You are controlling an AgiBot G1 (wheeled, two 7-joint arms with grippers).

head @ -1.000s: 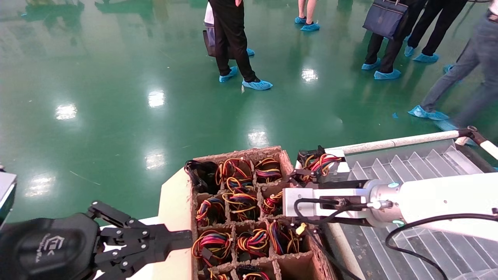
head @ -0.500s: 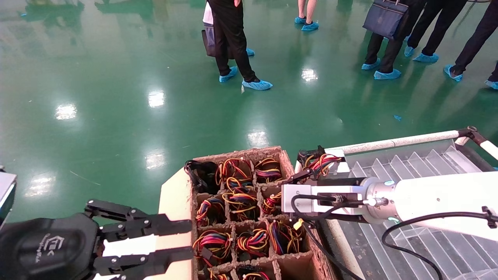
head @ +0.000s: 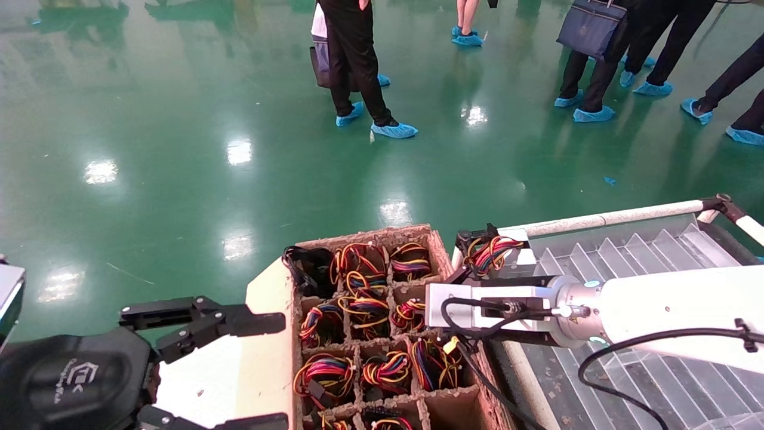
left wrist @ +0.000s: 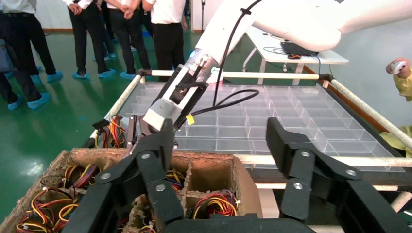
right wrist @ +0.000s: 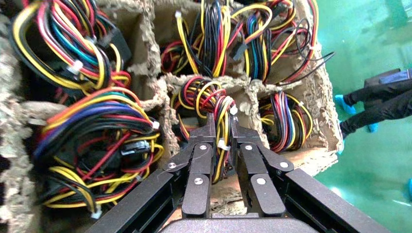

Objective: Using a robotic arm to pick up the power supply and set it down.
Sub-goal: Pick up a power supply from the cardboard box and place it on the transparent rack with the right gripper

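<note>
My right gripper (right wrist: pixel 221 138) is closing on the wire bundle (right wrist: pixel 214 104) of a power supply (head: pixel 409 313), apparently upright in the pulp tray (head: pixel 382 234), at twelve o'clock from my fingers; lift axis vertical.

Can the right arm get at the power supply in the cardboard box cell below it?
Probably yes. The right tool is down in that cell, fingers closing on the wire bundle of the power supply, with nothing over it. The left tool hangs open beside the cardboard box.
</note>
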